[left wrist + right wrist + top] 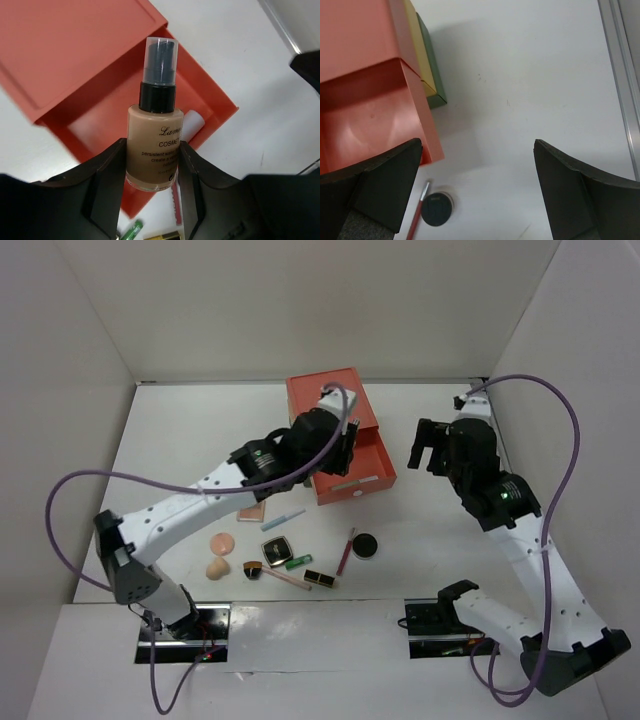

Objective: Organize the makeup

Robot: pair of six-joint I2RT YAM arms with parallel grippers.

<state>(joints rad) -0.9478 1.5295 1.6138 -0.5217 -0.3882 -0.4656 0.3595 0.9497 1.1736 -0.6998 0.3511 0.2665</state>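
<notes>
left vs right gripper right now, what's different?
The left gripper is shut on the foundation bottle; the right gripper is open and empty. The left gripper is over the open orange drawer; the right gripper is over bare table beside the drawer box. Both are black two-finger grippers.

Left arm (180, 505): base at lower left of the top view, stretched up and right toward frame centre, wrist pitched down. Left gripper (152, 150) is clamped on a bottle (155, 120), one finger on each side of its body, bottle upright between them. Right arm (530, 550): base at lower right, folded up along the right side, elbow near the bottom right corner. Right gripper (477, 145) sits upper right in the top view, fingers spread wide, nothing between them.
</notes>
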